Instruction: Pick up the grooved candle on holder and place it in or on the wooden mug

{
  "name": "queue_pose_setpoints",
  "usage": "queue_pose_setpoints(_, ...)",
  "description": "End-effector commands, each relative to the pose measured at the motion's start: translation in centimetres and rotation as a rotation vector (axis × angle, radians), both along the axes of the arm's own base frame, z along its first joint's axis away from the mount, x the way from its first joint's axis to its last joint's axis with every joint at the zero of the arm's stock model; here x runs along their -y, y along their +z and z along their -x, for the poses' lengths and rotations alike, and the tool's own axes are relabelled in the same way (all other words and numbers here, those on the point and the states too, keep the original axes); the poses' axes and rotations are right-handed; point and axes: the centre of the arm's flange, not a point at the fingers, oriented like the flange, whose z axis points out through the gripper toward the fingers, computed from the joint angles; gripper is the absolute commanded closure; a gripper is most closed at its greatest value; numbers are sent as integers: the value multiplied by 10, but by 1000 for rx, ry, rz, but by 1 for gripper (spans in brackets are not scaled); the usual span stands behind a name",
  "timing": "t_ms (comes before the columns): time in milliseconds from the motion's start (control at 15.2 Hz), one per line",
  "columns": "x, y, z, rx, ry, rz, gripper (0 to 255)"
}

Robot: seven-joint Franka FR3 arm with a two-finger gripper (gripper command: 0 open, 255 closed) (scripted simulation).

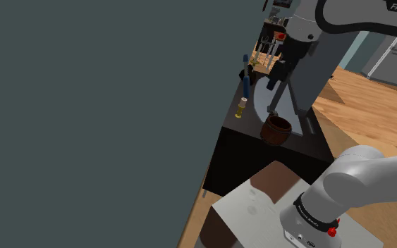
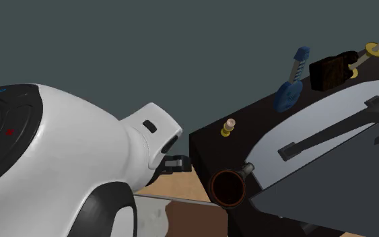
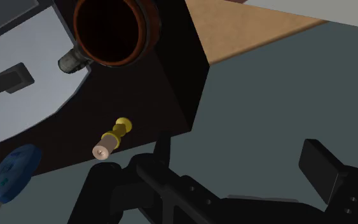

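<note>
While the gripper (image 3: 238, 153) is hanging over the dark table (image 3: 165, 89) with its fingers standing apart and nothing between them, the grooved candle (image 3: 112, 140) is standing upright on its yellow holder, untouched. It is sitting close to the table's edge on the shoulder view's left, beside the grey wall (image 1: 84, 106). In the wrist view it is lying just outside one finger rather than in the gap. The brown mug (image 1: 276, 131) is waiting well apart from the candle, nearer the stand, with its mouth open beside a pale grey mat (image 3: 37, 108). A blue object (image 1: 246, 81) is standing farther along the candle's edge. I am judging this to be the approach step, with the pick not yet begun. The next move is calling for a sideways shift to centre the candle between the fingers. A careful descent would follow, since the slim candle is looking easy to tip.
</note>
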Motion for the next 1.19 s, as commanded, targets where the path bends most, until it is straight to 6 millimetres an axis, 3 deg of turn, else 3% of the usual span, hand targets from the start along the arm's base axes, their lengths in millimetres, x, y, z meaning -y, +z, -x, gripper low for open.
queue_pose_setpoints(0, 0, 0, 0, 0, 0, 0, 0)
queue_pose_setpoints(1122, 141, -121, -145, -45, -45, -90, 0)
